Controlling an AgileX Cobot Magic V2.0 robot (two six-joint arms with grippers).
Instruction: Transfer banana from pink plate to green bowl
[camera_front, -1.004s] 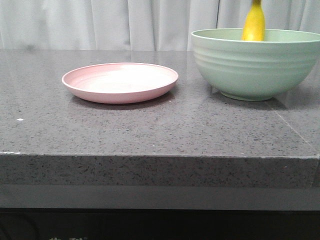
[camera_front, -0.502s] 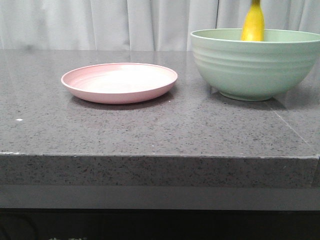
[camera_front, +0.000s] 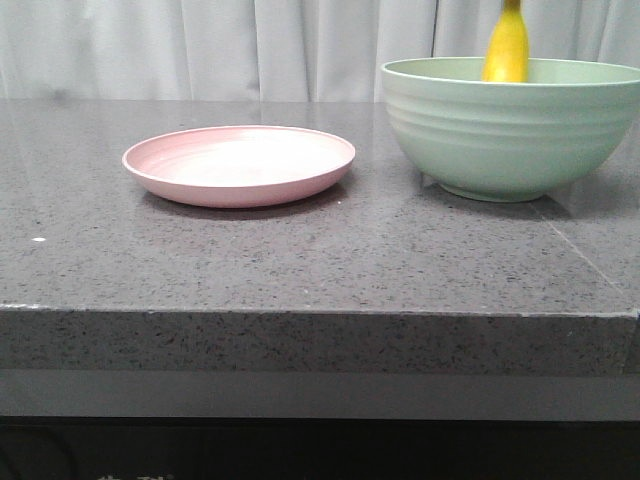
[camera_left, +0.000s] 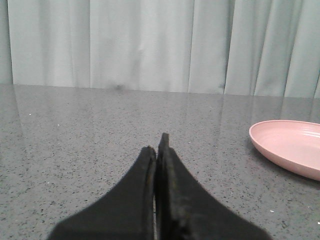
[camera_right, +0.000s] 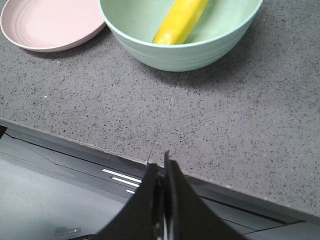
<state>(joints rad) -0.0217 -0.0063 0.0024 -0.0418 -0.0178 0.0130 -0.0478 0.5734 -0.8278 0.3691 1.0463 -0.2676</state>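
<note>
Both grippers, left (camera_left: 156, 150) and right (camera_right: 161, 170), are sitting pinched together, while the yellow banana (camera_front: 507, 45) is leaning inside the ridged mint-green bowl (camera_front: 510, 135), beside the bare pale-pink plate (camera_front: 240, 165).

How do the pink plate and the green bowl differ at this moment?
The pink plate is shallow and low-rimmed; the green bowl is deep, tall and ridged outside. The plate holds nothing, while the bowl holds the banana, leaning against its wall with one end above the rim. Both are round and stand apart on the grey counter.

Grey speckled countertop (camera_front: 300, 260) (white curtain (camera_front: 200, 45) behind)
</note>
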